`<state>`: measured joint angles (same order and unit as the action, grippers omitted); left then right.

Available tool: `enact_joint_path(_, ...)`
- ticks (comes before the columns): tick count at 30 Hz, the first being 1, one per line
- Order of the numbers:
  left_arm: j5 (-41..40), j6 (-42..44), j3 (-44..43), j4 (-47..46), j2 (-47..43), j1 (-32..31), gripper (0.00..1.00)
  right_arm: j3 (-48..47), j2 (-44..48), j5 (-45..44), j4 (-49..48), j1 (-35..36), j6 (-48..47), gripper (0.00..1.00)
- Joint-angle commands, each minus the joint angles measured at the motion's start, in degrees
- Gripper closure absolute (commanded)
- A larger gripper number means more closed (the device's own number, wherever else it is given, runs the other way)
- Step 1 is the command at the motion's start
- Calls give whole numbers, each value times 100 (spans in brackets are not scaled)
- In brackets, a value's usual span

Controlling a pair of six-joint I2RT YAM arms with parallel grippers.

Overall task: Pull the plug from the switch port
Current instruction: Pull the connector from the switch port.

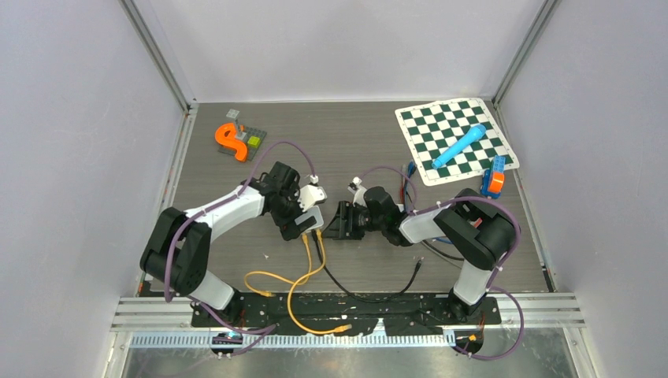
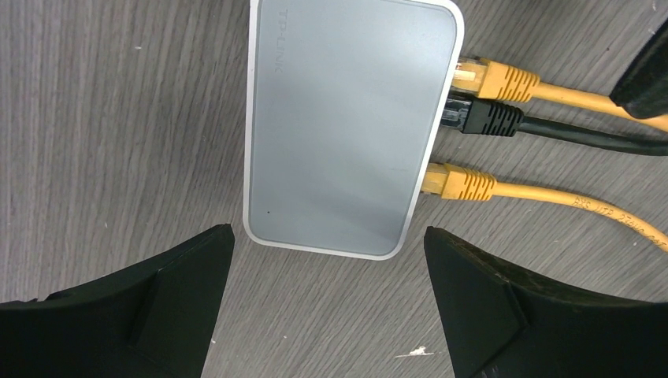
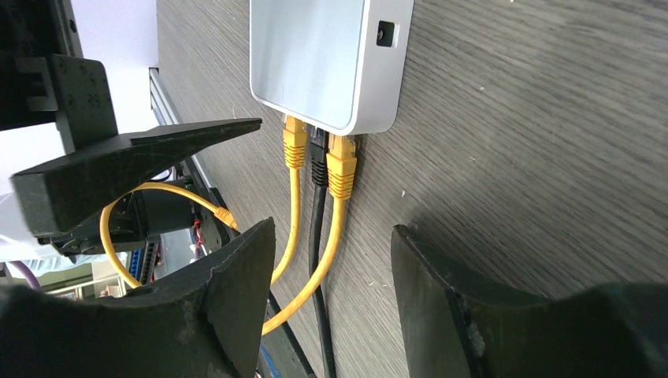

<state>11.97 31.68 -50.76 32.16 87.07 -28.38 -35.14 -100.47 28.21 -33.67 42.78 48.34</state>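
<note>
The switch is a flat grey box lying on the wooden table, also seen in the top view. Three plugs sit in its ports side by side: a yellow plug, a black plug and a second yellow plug. My left gripper hangs open over the switch's near end, its fingers wider than the box and touching nothing. My right gripper is open on the cable side, short of the plugs, with the yellow and black cables running between its fingers.
Yellow cables loop toward the arm bases, and a black cable ends loose. A chessboard mat with a blue cylinder lies far right. An orange S-shape lies far left, and a blue-orange toy at the right.
</note>
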Motion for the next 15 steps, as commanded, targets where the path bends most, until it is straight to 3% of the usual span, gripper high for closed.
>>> enact_joint_path(1,-26,-64,-83,-197,118,-1,6,-112,-84,-52,-353,61,86,37)
enact_joint_path(15,29,-121,-56,-366,398,-1,13,-155,-344,-161,-510,164,325,38)
